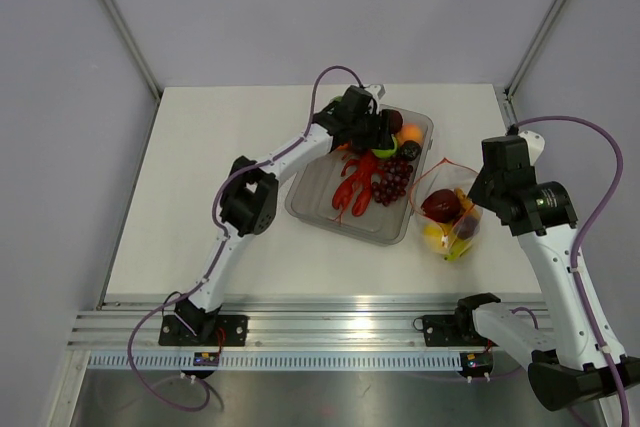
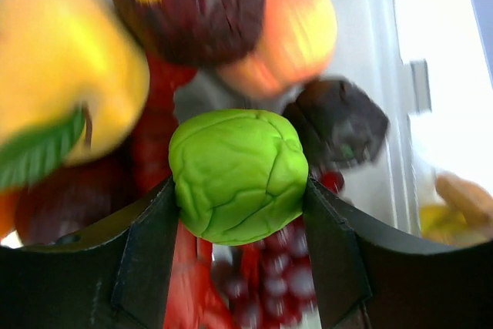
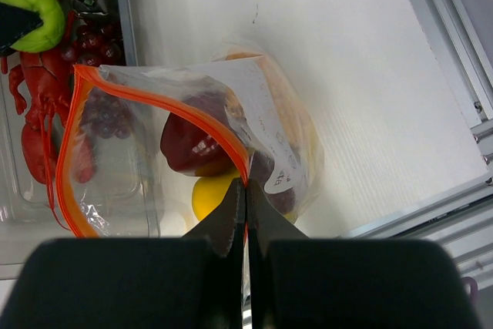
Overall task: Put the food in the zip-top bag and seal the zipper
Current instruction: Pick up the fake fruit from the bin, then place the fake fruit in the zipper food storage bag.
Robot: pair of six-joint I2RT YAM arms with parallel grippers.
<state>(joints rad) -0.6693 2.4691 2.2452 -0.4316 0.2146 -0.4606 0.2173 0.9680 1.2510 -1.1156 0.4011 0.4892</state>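
Green pepper [image 2: 237, 176], clamped in the left gripper [image 2: 239, 190] above the tray [image 1: 310, 209], may glance off the zip-top bag [image 3: 131, 159] just right of it on the surface, because only the right gripper [image 3: 245, 190], pinched on the zipper [image 3: 154, 98], props that floppy mouth open.

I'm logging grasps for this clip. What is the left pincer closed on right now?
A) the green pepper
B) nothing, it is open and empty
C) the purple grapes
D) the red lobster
A: the left wrist view shows the left pincer clamped against both sides of the green pepper.
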